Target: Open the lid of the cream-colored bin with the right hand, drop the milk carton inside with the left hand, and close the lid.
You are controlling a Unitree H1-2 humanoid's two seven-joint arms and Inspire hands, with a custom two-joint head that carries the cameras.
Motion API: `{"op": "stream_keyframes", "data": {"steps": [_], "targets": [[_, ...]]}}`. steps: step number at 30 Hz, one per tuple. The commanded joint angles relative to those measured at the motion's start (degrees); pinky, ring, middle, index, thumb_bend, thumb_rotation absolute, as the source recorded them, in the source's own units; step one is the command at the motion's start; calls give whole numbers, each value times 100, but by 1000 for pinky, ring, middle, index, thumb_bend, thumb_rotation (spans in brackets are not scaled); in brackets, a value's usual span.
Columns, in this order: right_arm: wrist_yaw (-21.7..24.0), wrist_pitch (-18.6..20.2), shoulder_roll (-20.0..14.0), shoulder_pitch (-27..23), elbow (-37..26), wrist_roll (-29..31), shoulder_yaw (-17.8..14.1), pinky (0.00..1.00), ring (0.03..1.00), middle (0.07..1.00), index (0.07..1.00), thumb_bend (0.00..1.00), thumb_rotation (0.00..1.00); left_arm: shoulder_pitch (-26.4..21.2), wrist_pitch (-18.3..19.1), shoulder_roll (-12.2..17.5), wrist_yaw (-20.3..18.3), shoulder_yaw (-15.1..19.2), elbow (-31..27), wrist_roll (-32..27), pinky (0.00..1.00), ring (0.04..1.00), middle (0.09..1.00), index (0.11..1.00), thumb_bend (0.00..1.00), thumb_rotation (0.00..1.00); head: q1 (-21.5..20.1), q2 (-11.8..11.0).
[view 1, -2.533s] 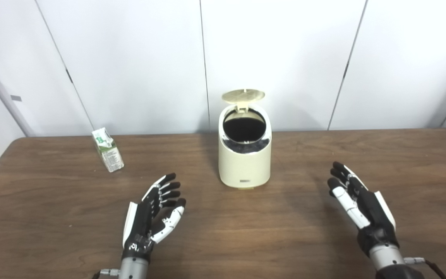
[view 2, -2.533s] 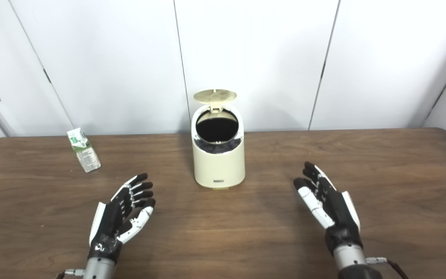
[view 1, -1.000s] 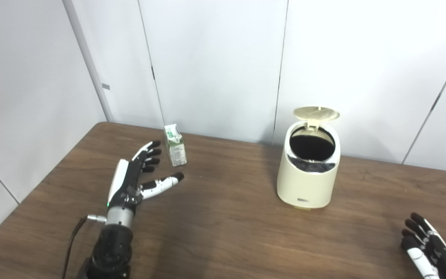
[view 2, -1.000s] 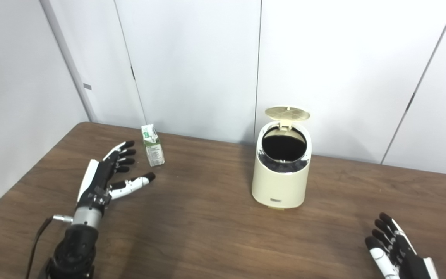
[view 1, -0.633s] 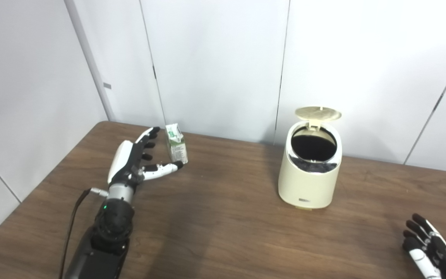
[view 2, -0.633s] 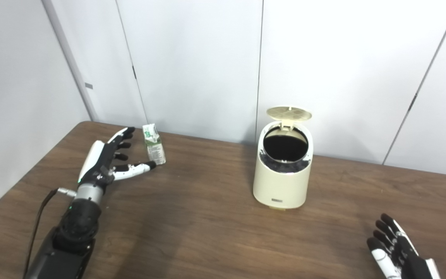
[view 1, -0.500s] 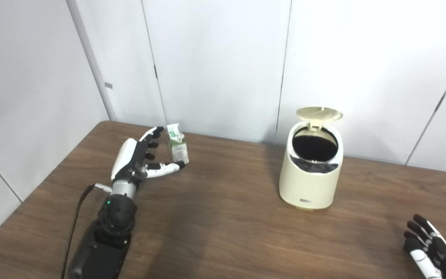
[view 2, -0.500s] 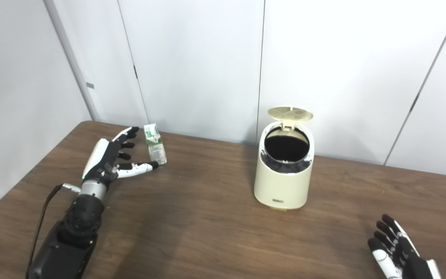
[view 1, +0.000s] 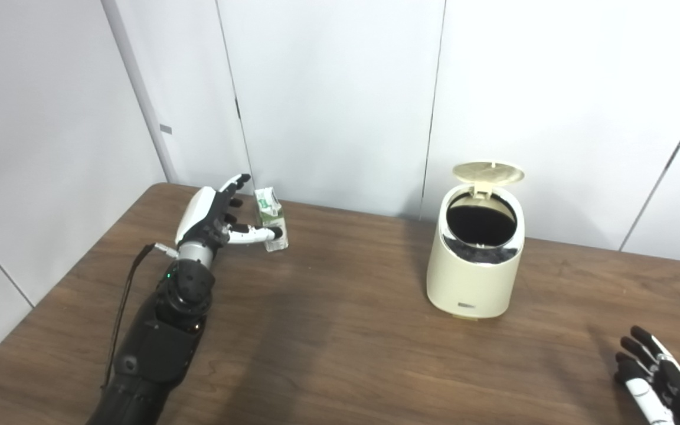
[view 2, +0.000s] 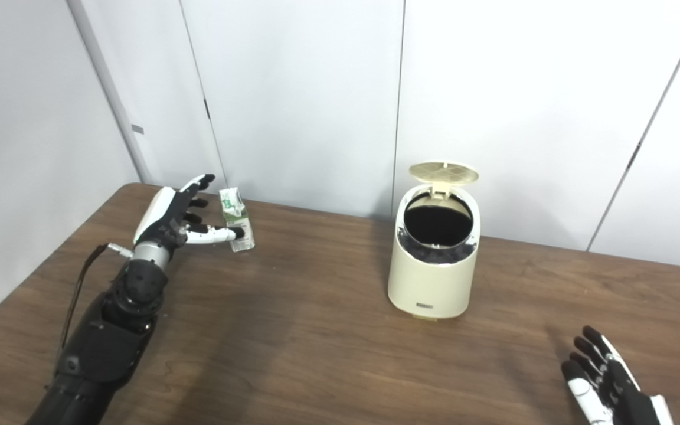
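Note:
The cream-colored bin (view 1: 473, 274) stands right of the table's middle with its round lid (view 1: 488, 173) flipped up and its dark mouth showing. The green-and-white milk carton (view 1: 271, 216) stands upright near the table's far left edge, by the wall. My left hand (view 1: 215, 215) is open right beside the carton, on its left. The thumb crosses in front of the carton's lower part and the fingers stay on its left side. My right hand (view 1: 661, 389) is open at the bottom right corner, low over the table and partly cut off.
The brown wooden table (view 1: 352, 348) runs up to white wall panels (view 1: 340, 94) just behind the carton and bin. My left arm (view 1: 157, 336) stretches across the table's left side.
My left hand has reached forward to the carton and its thumb now lies across the carton's front. The camera swung left earlier. The right hand, bin and lid have stayed put.

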Motion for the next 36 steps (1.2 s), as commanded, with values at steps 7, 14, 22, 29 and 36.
{"op": "stream_keyframes", "data": {"steps": [7,14,22,29,36], "targets": [[-2,-124,-19,-25,-191,-90,42,767,852,883,885,496,666,-506,-84,292,18,-22,310,12,704,861,950,980,843,128,-12,5],[-7,-138,-29,-22,-217,-161,62,771,856,884,884,481,659,-755,126,393,-105,-191,599,64,757,887,951,973,855,133,-26,8],[-6,-93,-27,-30,-288,-234,100,745,846,877,882,462,644,-1112,18,660,-267,-589,1080,183,722,854,929,951,885,117,-53,8],[12,-48,2,-31,-319,-199,109,770,864,888,893,471,639,-1338,30,752,-336,-808,1312,222,714,852,923,942,885,130,-80,2],[-5,-10,1,-18,-391,-306,166,760,860,885,895,434,613,-1416,-8,778,-406,-919,1468,215,717,849,924,945,877,127,-110,12]]}}
